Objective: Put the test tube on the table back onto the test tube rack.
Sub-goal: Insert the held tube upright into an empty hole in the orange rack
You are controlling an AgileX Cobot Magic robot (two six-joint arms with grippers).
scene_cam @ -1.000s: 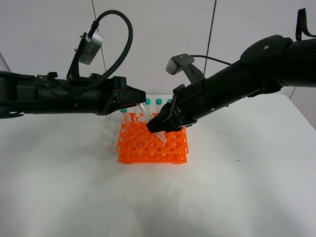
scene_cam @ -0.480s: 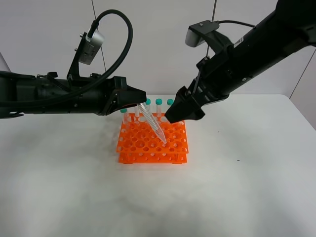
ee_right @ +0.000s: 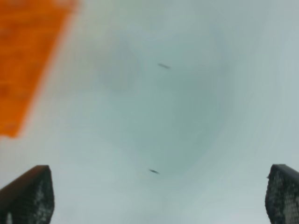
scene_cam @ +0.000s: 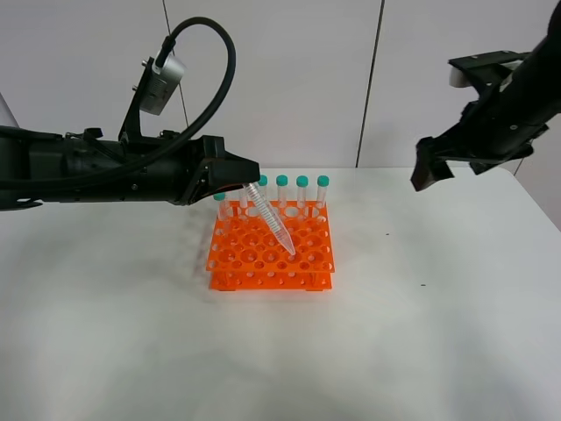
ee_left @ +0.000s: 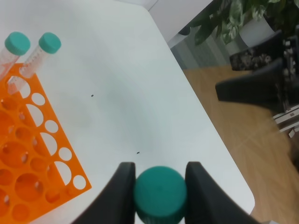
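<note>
Over the bright orange square plastic test tube rack [scene_cam: 263, 263]: slim clear plastic test tube [scene_cam: 272, 221] with teal screw cap, tilted, pointed tip at the holed top.
Left claw [ee_left: 160, 170]: clamped on the tube's cap.
Right claw [ee_right: 155, 196]: jaws wide apart, empty, high over the white matte table [scene_cam: 421, 333], well apart from the rack.
Back row: identical capped tubes [scene_cam: 302, 193] standing upright.

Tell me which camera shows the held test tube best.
Exterior high: it shows most of the test tube, tilted, tip toward the test tube rack. Left wrist shows only its green cap between the fingers; right wrist misses it.
</note>
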